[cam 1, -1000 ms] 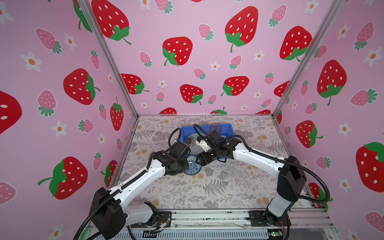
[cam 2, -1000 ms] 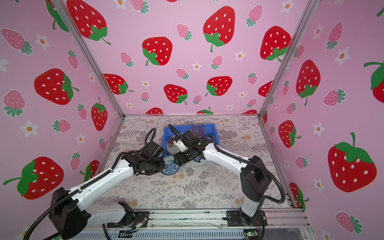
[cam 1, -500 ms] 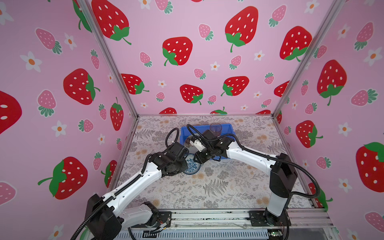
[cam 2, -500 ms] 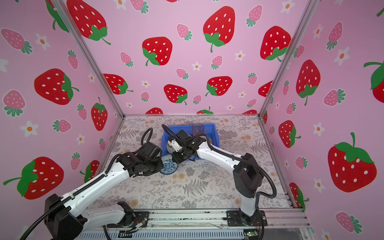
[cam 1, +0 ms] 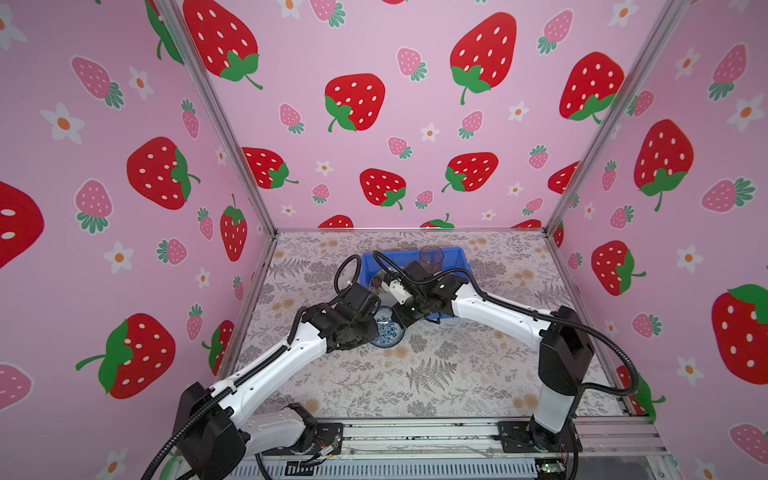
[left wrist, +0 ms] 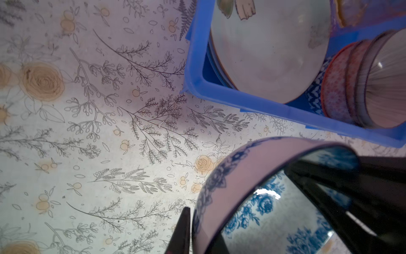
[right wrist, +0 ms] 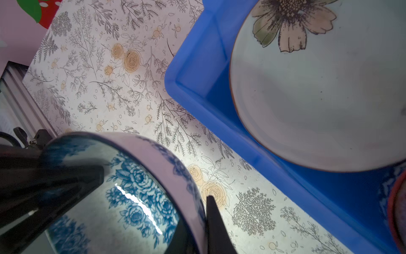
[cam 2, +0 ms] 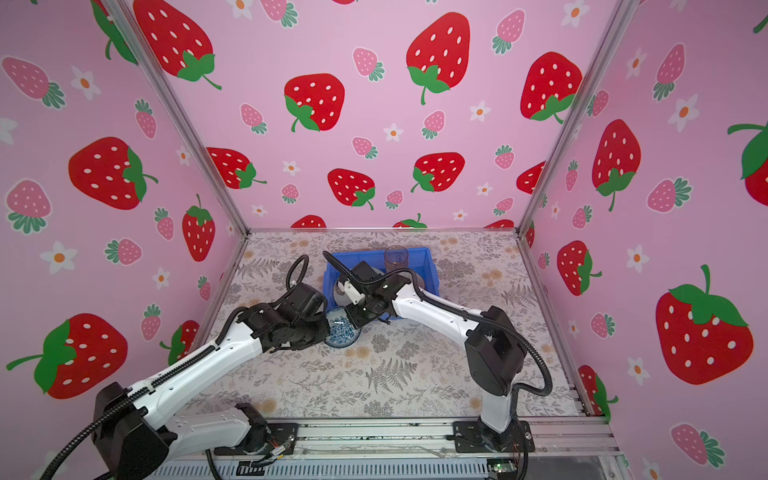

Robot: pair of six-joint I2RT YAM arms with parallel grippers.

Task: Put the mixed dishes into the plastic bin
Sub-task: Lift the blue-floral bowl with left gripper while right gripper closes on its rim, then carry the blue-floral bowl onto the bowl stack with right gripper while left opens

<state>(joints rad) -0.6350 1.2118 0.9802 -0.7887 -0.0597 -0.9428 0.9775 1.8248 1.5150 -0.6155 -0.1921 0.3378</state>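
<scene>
Obs., bench side:

- Blue-and-white rose bowl (cam 1: 388, 330) (cam 2: 341, 330) is held up above the floral tabletop (cam 1: 436, 374), just outside the near wall of the plastic bin (cam 1: 453, 259) (cam 2: 419, 266). It is not inside.
- Both arms meet over this bowl from opposite sides.
- Right gripper (cam 1: 401, 322): jaws clenched on the bowl's wall. In the right wrist view the outer finger (right wrist: 214, 224) lies flat against the outside of the bowl (right wrist: 142, 187), and the other finger (right wrist: 55, 182) is inside.
- Left gripper (cam 1: 372, 328): jaws straddle the opposite side of the rim. In the left wrist view the thin outer finger (left wrist: 181, 233) stands right beside the bowl (left wrist: 241, 187), with what looks like a sliver of gap, and the broad finger (left wrist: 351, 198) is inside. I cannot tell whether this pair is gripping or let go.
- Bin contents: pale plate with dark flower (right wrist: 318, 99) (left wrist: 270, 50) lies at the left end. Beside it an orange patterned bowl (left wrist: 336, 88) is nested in a blue-white patterned bowl (left wrist: 315, 96).
- A clear tumbler (cam 1: 431, 257) (cam 2: 395, 257) stands upright at the far wall of the bin.
</scene>
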